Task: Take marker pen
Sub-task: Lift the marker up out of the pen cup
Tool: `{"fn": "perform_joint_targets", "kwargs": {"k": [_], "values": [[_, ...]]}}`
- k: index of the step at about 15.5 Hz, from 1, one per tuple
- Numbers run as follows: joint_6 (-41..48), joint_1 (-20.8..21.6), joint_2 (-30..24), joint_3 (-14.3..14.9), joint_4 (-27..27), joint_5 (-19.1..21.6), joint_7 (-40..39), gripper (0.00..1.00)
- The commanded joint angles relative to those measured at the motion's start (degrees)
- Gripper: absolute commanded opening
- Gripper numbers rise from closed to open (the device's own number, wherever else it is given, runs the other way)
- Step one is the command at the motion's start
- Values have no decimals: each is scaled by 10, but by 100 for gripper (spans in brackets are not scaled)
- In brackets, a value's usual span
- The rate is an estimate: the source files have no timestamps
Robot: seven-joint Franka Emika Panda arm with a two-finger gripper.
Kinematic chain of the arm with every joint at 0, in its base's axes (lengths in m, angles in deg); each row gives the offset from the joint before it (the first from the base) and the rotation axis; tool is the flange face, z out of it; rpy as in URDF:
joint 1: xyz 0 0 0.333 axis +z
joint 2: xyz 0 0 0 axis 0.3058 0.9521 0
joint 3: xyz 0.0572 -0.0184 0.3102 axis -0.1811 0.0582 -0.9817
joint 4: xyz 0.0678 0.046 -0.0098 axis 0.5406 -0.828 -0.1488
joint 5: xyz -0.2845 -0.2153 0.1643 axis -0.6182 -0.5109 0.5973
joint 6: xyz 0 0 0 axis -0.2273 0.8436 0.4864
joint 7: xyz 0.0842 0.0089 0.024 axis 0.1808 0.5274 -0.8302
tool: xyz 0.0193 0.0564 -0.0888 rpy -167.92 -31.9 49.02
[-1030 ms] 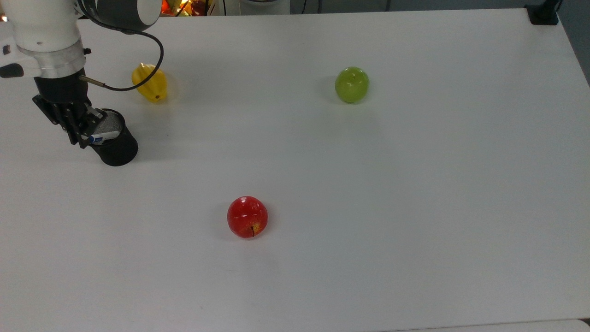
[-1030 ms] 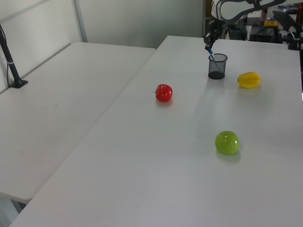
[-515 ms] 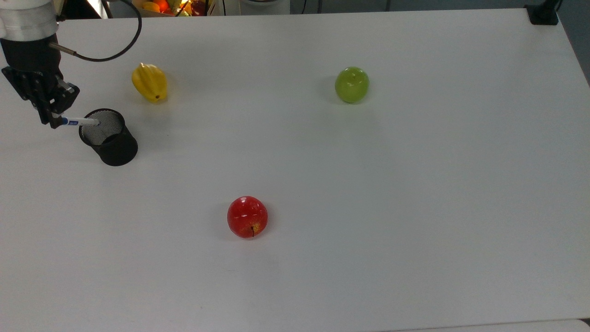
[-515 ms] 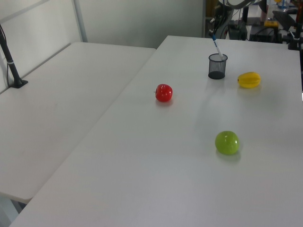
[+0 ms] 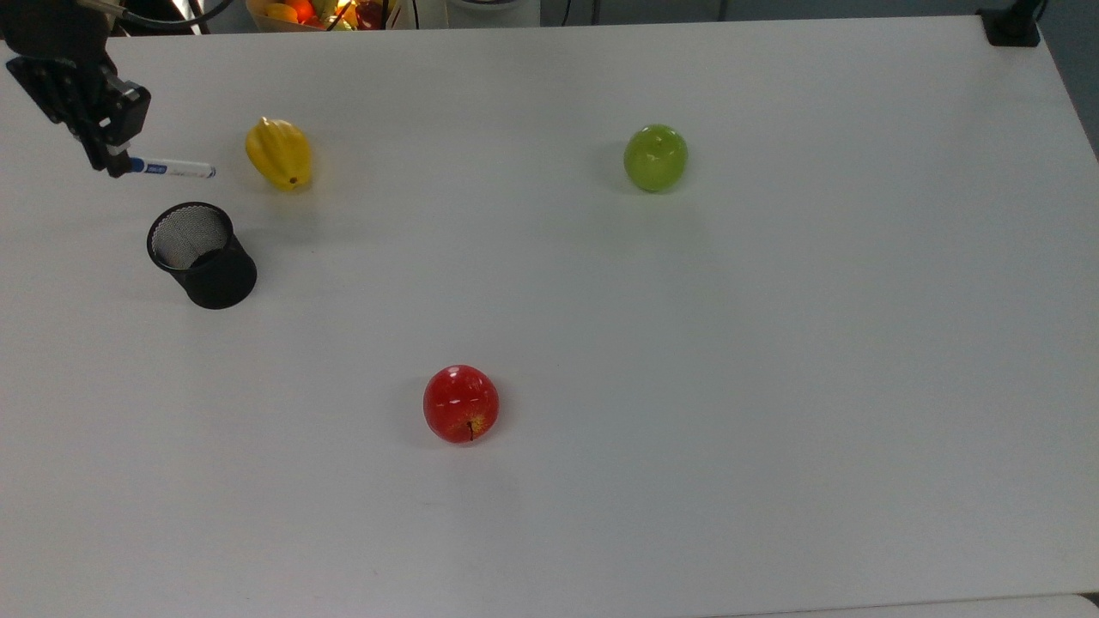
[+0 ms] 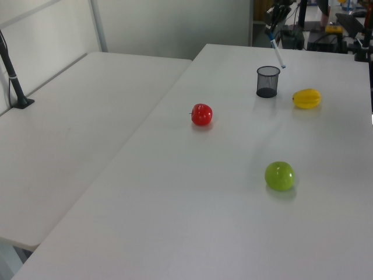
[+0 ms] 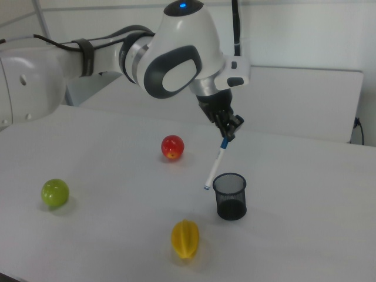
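marker pen pinched at its blue cap end by gripper, held clear above the mesh cup, long axis tilted, free end angled down beside the cup rim

Slim white marker pen with blue cap and blue label print, held by its capped end, hanging tilted in the air, clear of the table, at the top view's far left, free end lower
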State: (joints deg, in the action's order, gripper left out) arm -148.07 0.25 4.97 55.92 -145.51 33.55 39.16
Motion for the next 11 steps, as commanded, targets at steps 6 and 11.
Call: {"fn": "perform_joint_targets", "kwargs": {"k": [6,11], "values": [[192,67,-37,-3,-13,12,-23,9],[267,128,-35,-5,-18,12,-32,9]]}}
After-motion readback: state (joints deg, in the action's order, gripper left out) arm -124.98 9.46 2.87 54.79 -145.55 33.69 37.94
